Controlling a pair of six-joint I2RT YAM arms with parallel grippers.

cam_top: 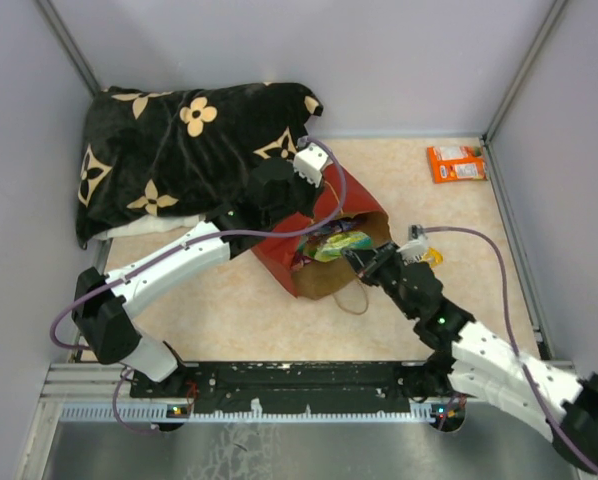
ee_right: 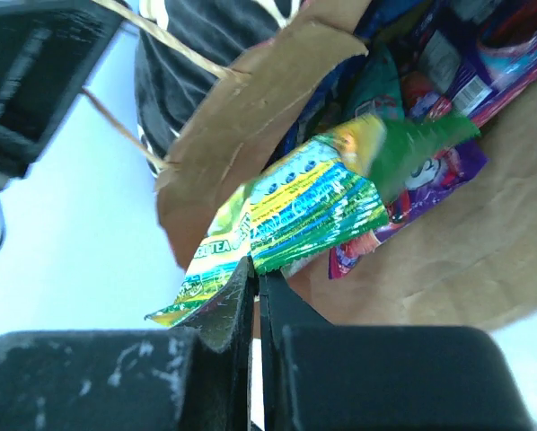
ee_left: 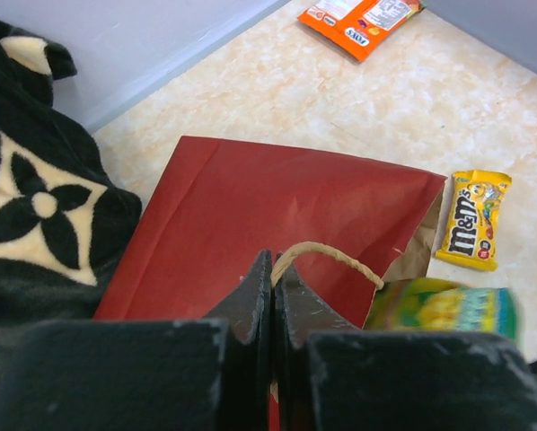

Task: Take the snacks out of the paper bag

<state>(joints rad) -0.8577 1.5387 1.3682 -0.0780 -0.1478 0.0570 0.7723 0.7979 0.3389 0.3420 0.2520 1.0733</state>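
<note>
The red paper bag [cam_top: 284, 256] lies on its side mid-table, its mouth toward the right arm. My left gripper [ee_left: 275, 269] is shut on the bag's twine handle [ee_left: 327, 254], just above the red side [ee_left: 277, 197]. At the mouth, my right gripper [ee_right: 256, 269] is shut on the lower edge of a green snack packet [ee_right: 304, 202], which sticks out of the bag [cam_top: 337, 243]. More snacks, among them a purple packet [ee_right: 430, 171], lie on the brown inside [ee_right: 484, 242]. A yellow M&M's pack [ee_left: 473, 218] and an orange packet [ee_left: 358, 18] lie on the table outside.
A black flower-patterned pillow [cam_top: 179, 150] fills the back left, touching the left arm. The orange packet [cam_top: 455, 163] is near the back right corner. The M&M's pack [cam_top: 434, 256] lies beside the right wrist. Grey walls close in the back and sides.
</note>
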